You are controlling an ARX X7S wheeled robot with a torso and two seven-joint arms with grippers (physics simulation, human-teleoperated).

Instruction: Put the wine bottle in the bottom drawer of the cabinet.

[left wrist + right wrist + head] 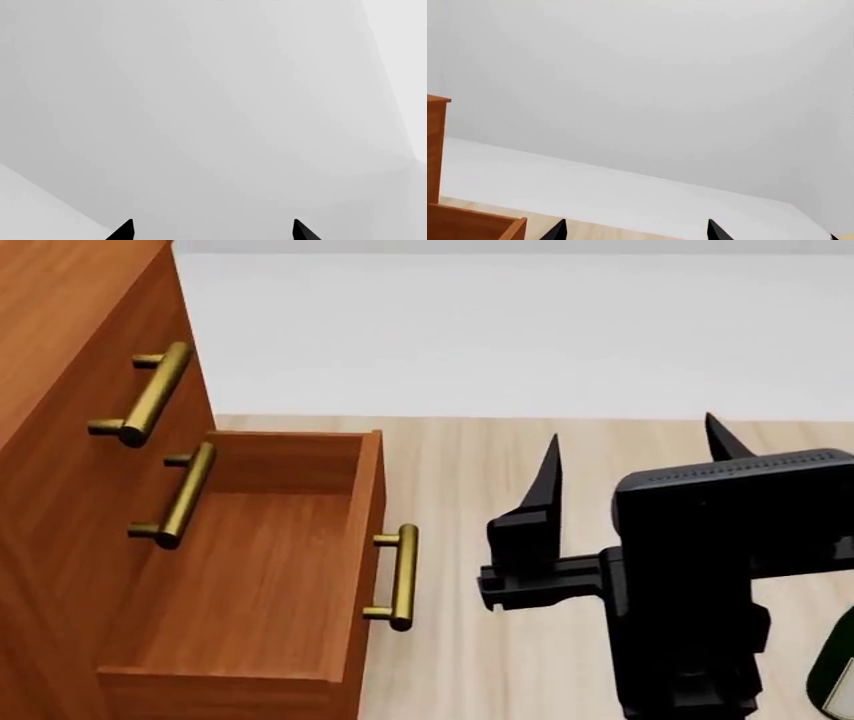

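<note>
Bare simulated room: cabinet (67,440), plank floor (534,470).

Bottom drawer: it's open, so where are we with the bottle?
Done: the bottom drawer stands pulled out and empty. In hand: nothing; the right gripper hangs open beside it. Left: grasp the wine bottle, only partly visible at the head view's edge, and place it inside.

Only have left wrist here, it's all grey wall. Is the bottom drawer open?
Observer: Yes. In the head view the bottom drawer is pulled out, and what shows of its inside is bare.
Operator: Bottle?
Observer: The wine bottle is just a sliver at the head view's lower right edge; nothing grips it.
Operator: Right gripper?
Observer: The right gripper is open and empty, right of the drawer's handle.
</note>
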